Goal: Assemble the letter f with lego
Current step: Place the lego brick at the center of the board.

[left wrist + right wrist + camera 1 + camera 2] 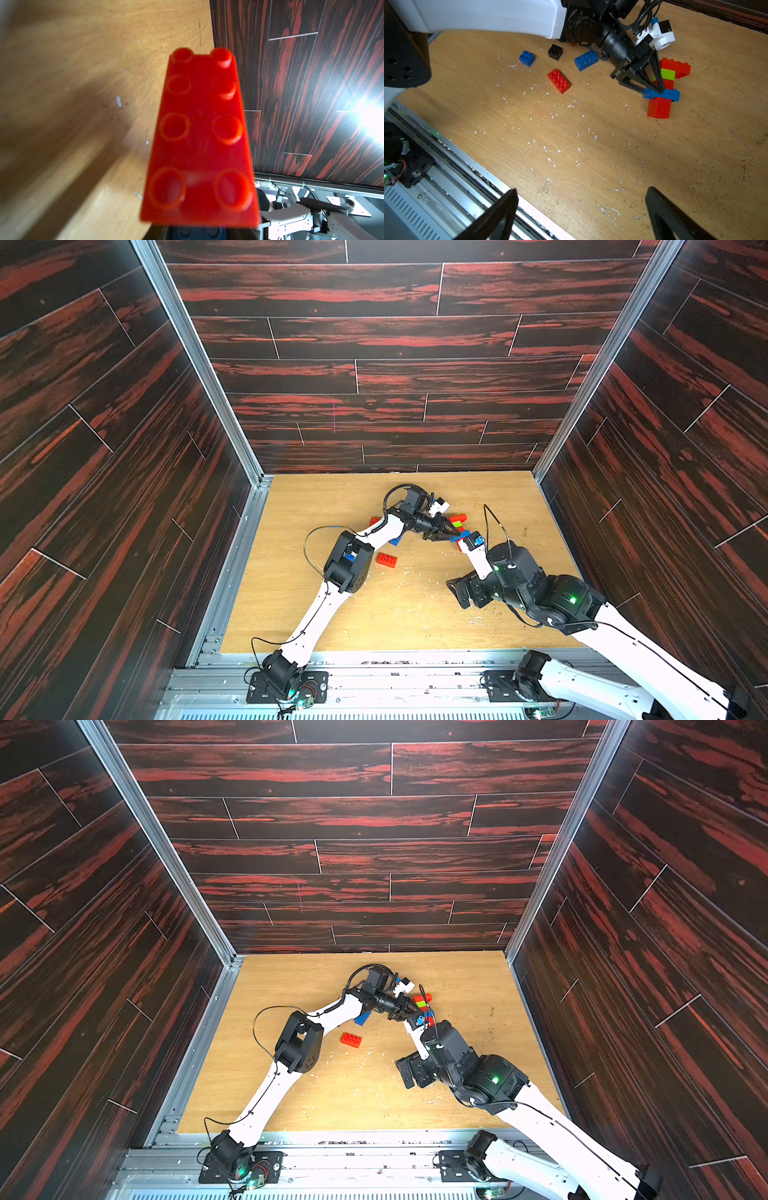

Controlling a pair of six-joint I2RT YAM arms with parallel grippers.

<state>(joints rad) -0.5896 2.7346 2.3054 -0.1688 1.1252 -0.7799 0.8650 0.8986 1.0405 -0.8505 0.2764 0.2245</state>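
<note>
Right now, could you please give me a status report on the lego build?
Left claw shut on stack. Right claw open, empty, hanging clear. Loose red brick aside; nothing blocking.

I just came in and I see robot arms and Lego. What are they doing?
The left gripper is pinching a half-built lego stack of red, green and blue bricks just above the table. The right gripper hangs open and empty nearby. A red brick, a long blue brick, a small blue brick and a black brick lie loose, not yet used.
</note>
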